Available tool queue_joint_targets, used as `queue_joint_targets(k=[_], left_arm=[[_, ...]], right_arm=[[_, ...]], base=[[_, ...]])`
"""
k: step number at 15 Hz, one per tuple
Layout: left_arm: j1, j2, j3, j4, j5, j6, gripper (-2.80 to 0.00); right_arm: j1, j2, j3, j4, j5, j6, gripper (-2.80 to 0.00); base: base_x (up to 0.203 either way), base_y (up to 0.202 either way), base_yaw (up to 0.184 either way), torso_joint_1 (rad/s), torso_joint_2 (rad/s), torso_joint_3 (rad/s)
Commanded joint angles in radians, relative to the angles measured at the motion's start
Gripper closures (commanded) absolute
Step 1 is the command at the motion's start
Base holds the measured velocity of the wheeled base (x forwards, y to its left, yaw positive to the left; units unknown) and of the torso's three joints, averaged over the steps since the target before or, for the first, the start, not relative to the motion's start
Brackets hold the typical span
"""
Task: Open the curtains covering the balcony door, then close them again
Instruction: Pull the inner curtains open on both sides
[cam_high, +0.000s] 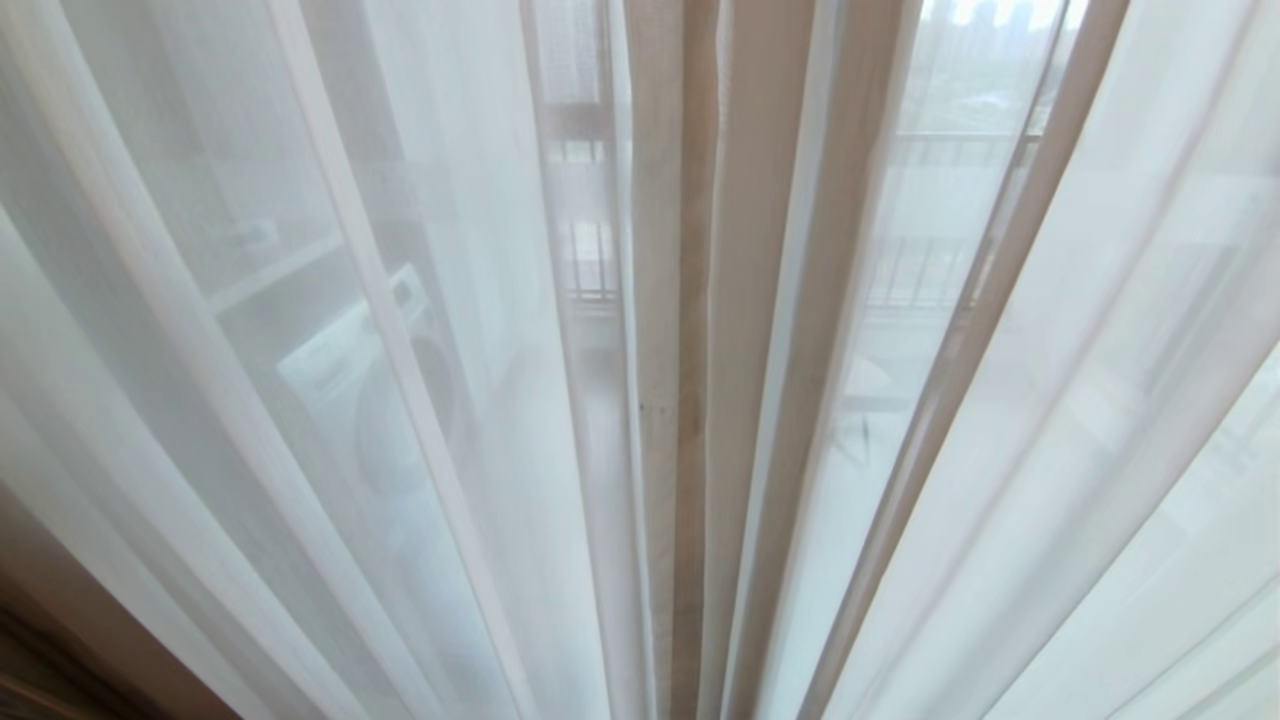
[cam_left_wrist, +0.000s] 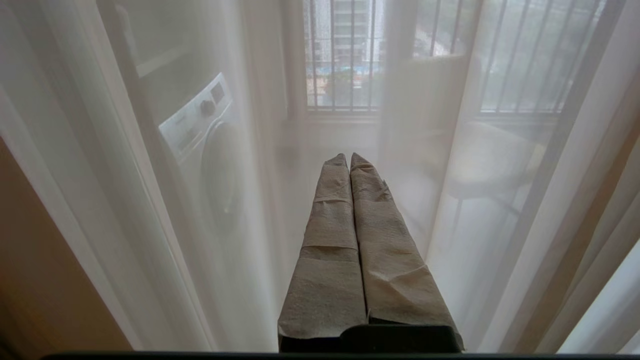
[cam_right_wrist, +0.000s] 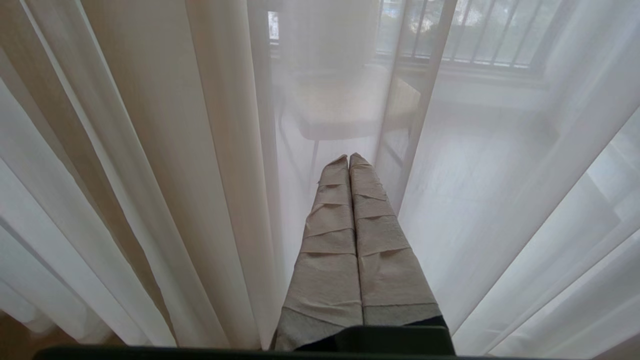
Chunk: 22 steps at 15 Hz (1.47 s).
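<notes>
Head view: drawn curtains (cam_high: 690, 400), no legible writing.

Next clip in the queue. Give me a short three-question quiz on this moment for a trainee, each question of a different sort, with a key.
1. True or false: the left gripper is clamped on a fold of the curtains.
2. Multiple choice: what shows through the sheer fabric on the left in the left wrist view? A) a bicycle B) a washing machine C) a ladder
3. Fill in: in the right wrist view, the right gripper points toward a ___ standing behind the sheer.

Key
1. False: its fingers are pressed together with nothing between them.
2. B
3. chair
</notes>
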Motion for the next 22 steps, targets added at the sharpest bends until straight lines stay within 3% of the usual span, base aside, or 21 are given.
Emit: queue_joint_targets(k=[1, 3, 8, 11, 13, 16, 20, 22], left_arm=[[-0.005, 0.126, -0.064, -0.007, -0.018, -0.001, 0.0], [-0.045, 0.239, -0.145, -0.012, -0.031, -0.001, 0.0], [-0.317, 0.558, -0.379, -0.085, -0.047, -0.005, 0.0], [-0.433, 0.737, -0.519, -0.145, -0.051, -0.008, 0.0], [-0.471, 0.846, -0.604, -0.19, -0.083, -0.015, 0.0], [-0.484, 1.0, -0.756, -0.223, -0.228, -0.025, 0.0], [-0.526, 1.181, -0.972, -0.232, -0.279, -0.026, 0.0], [-0.567, 1.219, -1.011, -0.235, -0.283, -0.025, 0.0]], right_arm=[[0.0, 0.0, 0.0, 0.0, 0.001, -0.001, 0.0], [0.001, 0.0, 0.0, 0.0, 0.001, -0.001, 0.0], [0.0, 0.0, 0.0, 0.0, 0.001, -0.001, 0.0], [0.001, 0.0, 0.0, 0.0, 0.001, -0.001, 0.0], [0.001, 0.0, 0.0, 0.0, 0.001, -0.001, 0.0], [0.001, 0.0, 0.0, 0.0, 0.001, -0.001, 0.0], [0.001, 0.0, 0.0, 0.0, 0.001, -0.001, 0.0], [0.001, 0.0, 0.0, 0.0, 0.001, -0.001, 0.0]], base=[[0.0, 0.0, 0.0, 0.0, 0.0, 0.0], [0.0, 0.0, 0.0, 0.0, 0.0, 0.0], [0.0, 0.0, 0.0, 0.0, 0.0, 0.0], [0.0, 0.0, 0.0, 0.0, 0.0, 0.0], [0.0, 0.0, 0.0, 0.0, 0.0, 0.0], [0.0, 0.0, 0.0, 0.0, 0.0, 0.0], [0.0, 0.0, 0.0, 0.0, 0.0, 0.0], [0.0, 0.0, 0.0, 0.0, 0.0, 0.0]])
